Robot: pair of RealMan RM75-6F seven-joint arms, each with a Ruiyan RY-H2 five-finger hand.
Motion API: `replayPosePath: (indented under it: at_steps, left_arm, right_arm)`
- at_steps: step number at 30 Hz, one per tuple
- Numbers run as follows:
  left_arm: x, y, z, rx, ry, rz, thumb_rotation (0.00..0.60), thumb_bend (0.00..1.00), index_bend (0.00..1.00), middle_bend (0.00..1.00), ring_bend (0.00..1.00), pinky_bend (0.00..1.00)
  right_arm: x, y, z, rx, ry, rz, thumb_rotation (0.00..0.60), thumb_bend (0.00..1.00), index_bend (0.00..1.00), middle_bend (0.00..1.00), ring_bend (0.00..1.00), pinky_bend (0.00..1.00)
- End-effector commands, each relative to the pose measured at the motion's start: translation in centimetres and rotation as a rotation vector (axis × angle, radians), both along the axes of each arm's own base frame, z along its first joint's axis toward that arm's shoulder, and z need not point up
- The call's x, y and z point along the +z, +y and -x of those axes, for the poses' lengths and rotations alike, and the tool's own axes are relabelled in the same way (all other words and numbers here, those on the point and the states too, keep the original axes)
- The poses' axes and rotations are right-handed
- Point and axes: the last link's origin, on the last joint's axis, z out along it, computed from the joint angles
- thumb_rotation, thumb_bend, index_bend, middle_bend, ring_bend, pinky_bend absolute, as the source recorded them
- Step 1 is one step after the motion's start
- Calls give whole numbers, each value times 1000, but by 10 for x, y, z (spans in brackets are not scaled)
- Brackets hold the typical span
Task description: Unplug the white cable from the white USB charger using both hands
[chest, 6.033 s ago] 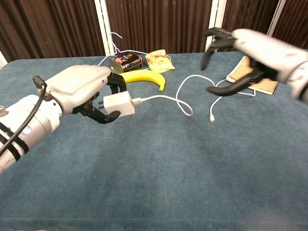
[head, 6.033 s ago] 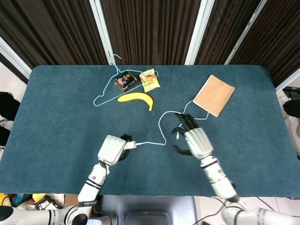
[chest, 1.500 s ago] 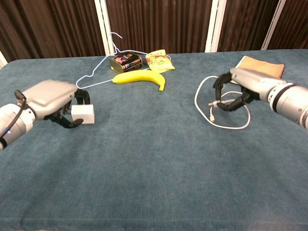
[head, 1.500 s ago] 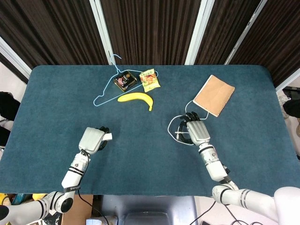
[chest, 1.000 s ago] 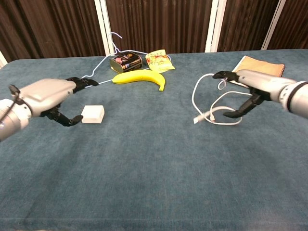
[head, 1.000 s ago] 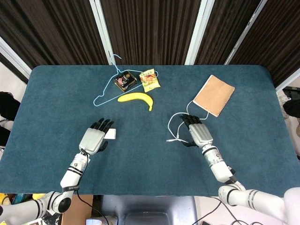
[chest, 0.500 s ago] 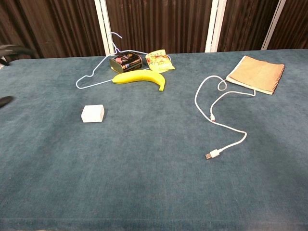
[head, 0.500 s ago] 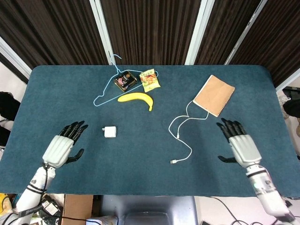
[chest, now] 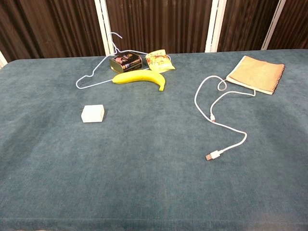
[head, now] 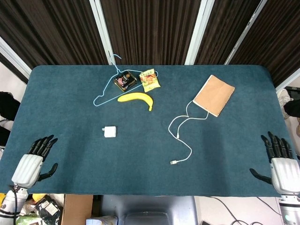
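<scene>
The white USB charger (head: 109, 132) (chest: 93, 114) lies alone on the blue cloth, left of centre. The white cable (head: 182, 128) (chest: 217, 109) lies loose in curves right of centre, its USB plug (head: 173, 162) (chest: 212, 155) free and far from the charger. My left hand (head: 31, 165) hovers at the table's near left corner with fingers spread, holding nothing. My right hand (head: 281, 167) is at the near right corner, fingers spread and empty. Neither hand shows in the chest view.
A banana (head: 136, 98), a light blue wire hanger (head: 107, 89), a dark tin (head: 124, 80) and a snack packet (head: 149, 79) sit at the back. A brown notebook (head: 213, 95) lies back right, with the cable's middle running under it.
Both hands have drawn back and outward to the near corners, still spread. The charger and the cable lie where they were, apart from each other.
</scene>
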Motion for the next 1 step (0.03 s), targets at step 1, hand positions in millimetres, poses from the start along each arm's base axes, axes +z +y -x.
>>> replayPosePath:
  at_steps: [1]
  left_arm:
    - [7,-6,10,-14,-46,-26,600,406,0,0,0,80]
  right_arm:
    - [-2,2,3,-7,-3,-6,600,197,0,0,0,0]
